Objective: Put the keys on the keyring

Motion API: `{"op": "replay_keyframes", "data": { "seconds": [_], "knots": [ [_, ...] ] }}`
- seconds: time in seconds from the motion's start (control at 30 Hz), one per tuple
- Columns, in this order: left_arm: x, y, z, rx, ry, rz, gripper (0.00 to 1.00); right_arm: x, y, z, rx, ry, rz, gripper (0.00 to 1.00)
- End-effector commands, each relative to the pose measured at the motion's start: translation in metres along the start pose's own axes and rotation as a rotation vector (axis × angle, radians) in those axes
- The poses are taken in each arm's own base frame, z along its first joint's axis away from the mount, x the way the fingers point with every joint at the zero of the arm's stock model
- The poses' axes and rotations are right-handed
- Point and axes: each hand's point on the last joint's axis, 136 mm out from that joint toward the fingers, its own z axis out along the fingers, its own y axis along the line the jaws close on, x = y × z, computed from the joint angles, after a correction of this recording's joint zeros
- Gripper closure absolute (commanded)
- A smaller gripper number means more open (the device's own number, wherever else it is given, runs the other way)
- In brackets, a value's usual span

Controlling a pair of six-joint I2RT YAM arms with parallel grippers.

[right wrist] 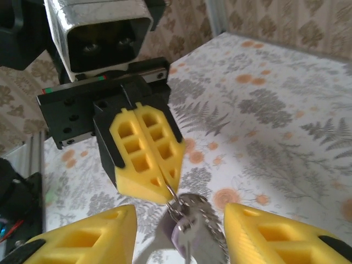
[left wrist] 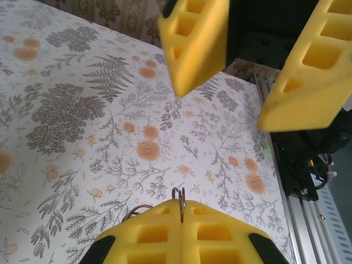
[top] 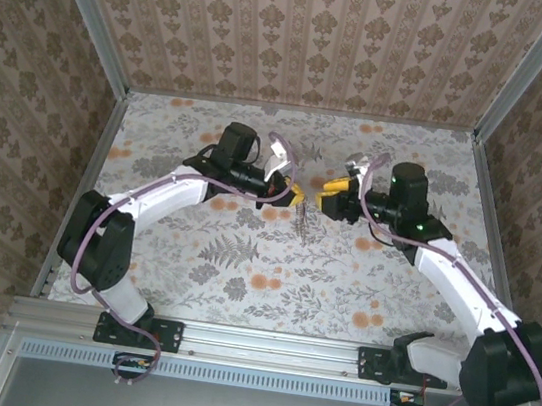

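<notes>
The left pincer [right wrist: 160,186] is pressed together, its yellow pads flush along their length. It pinches a thin wire ring [left wrist: 180,197] right at the tips. The ring stands on edge in the seam between the pads, with a short arc poking out past them. A second wire arc shows just to one side of the seam, low against one pad. Whether it belongs to the same ring cannot be told.

The key [right wrist: 184,236] hangs just below the left pincer's tips, touching the ring. Its purple head is close to the right wrist camera and blurred, and whether it is threaded onto the ring cannot be told.

The right pincer [left wrist: 224,107] faces the left one tip to tip and is spread, with one pad on each side of the key and a gap showing on both sides. Seen from above, both pincers are held off the flowered table [top: 240,280], and the key dangles between them.
</notes>
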Motion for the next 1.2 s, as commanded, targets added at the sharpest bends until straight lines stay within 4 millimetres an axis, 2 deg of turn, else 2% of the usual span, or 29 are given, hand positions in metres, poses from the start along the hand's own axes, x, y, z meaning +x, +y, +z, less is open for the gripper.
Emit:
{"op": "replay_keyframes", "data": {
  "seconds": [0.0, 0.17, 0.43, 0.53, 0.7, 0.8, 1.03, 1.17],
  "knots": [
    [-0.039, -0.011, -0.012, -0.017, -0.117, 0.103, 1.0, -0.013, -0.01, -0.008, 0.061, -0.128, 0.043, 0.51],
    [-0.04, -0.014, -0.012, 0.005, -0.132, 0.097, 1.0, 0.01, -0.014, -0.003, 0.056, -0.142, 0.104, 0.44],
    [-0.045, -0.019, -0.01, 0.019, -0.139, 0.101, 1.0, 0.032, 0.004, 0.014, -0.002, -0.087, 0.09, 0.37],
    [-0.046, -0.021, -0.009, 0.026, -0.14, 0.105, 1.0, 0.034, 0.007, 0.023, -0.007, -0.071, 0.08, 0.36],
    [-0.048, -0.026, -0.009, 0.044, -0.14, 0.104, 1.0, 0.033, -0.005, 0.032, 0.038, -0.067, 0.078, 0.37],
    [-0.047, -0.028, -0.009, 0.048, -0.137, 0.101, 1.0, 0.033, -0.006, 0.034, 0.037, -0.062, 0.072, 0.38],
    [-0.048, -0.031, -0.011, 0.057, -0.137, 0.107, 1.0, 0.031, -0.004, 0.028, 0.028, -0.079, 0.064, 0.38],
    [-0.048, -0.031, -0.012, 0.054, -0.136, 0.11, 1.0, 0.024, 0.003, 0.015, -0.003, -0.119, 0.075, 0.37]
  ]
}}
